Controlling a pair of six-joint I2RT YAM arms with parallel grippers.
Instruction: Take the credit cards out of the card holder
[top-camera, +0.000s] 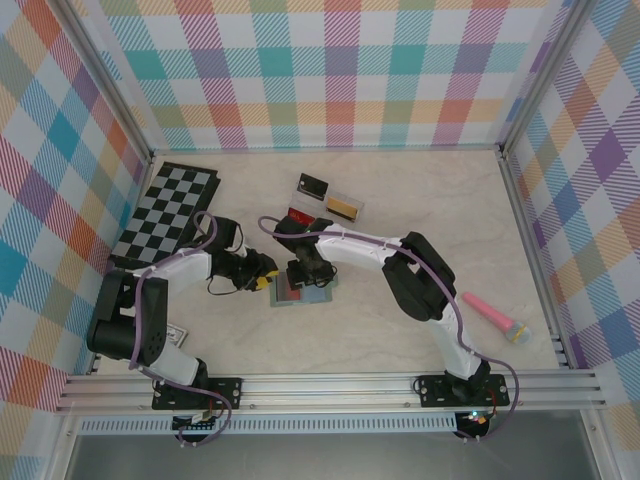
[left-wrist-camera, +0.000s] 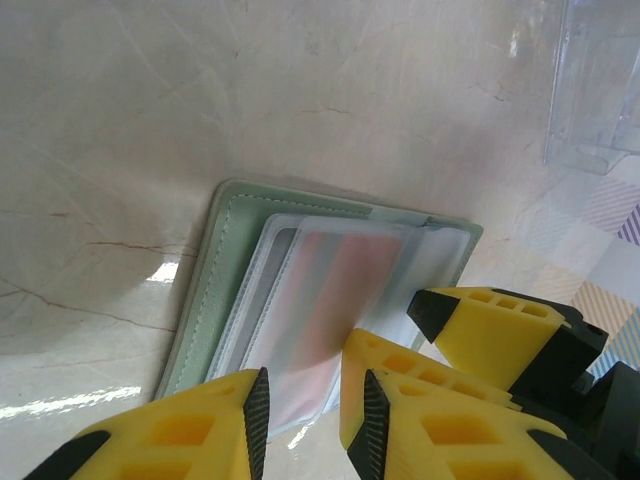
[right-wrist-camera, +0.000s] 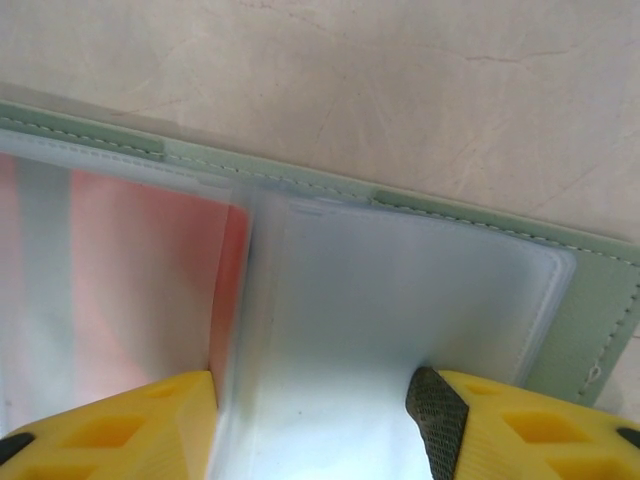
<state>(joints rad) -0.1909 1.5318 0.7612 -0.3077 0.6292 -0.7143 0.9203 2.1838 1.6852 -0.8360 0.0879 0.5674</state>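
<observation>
The grey-green card holder (top-camera: 300, 294) lies open on the table between both arms. In the left wrist view its green cover (left-wrist-camera: 213, 285) carries clear sleeves, and a red-orange credit card (left-wrist-camera: 335, 295) shows inside one. My left gripper (left-wrist-camera: 315, 425) is open, and the lower edge of that sleeve lies between its pads. My right gripper (right-wrist-camera: 315, 425) is open too, straddling a pale blue sleeve (right-wrist-camera: 400, 300). Its left finger sits at the fold beside the red card (right-wrist-camera: 140, 270). The yellow fingers (left-wrist-camera: 490, 325) of the right gripper stand close to the right of my left gripper.
A clear plastic tray (top-camera: 352, 200) behind the holder has a yellow card (top-camera: 343, 207), a dark one and a red one by it. A checkerboard (top-camera: 168, 208) lies at the back left. A pink brush (top-camera: 492, 314) lies to the right.
</observation>
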